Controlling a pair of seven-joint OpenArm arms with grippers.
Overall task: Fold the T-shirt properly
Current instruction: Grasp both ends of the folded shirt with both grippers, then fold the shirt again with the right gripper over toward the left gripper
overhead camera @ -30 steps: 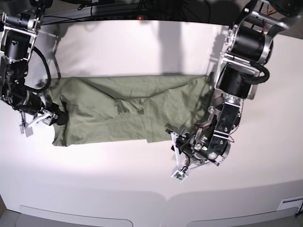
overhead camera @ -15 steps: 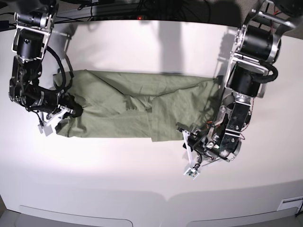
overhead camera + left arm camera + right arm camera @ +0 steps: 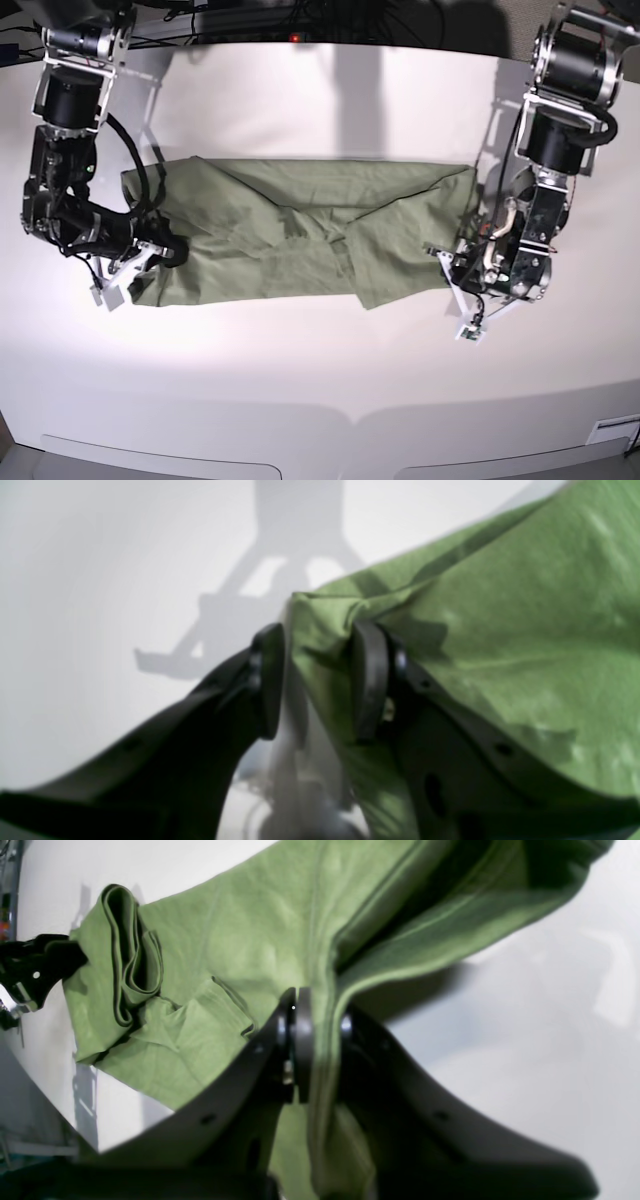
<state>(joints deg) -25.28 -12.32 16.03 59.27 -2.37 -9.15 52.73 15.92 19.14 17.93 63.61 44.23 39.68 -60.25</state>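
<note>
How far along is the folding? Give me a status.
Partly done: the T-shirt lies in a wide, low strip, its middle doubled over. In hand: the right gripper pinches a raised fold at one end, while the left gripper stands open at the other. Left, it seems: bringing the ends in and smoothing the wrinkles.

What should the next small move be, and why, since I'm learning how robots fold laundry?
Probably bring the T-shirt's pinched end over toward the other end and move the left gripper clear: its fingers stand apart, one outside the cloth and one over it, while the right gripper already pinches a raised fold at the other end.
</note>
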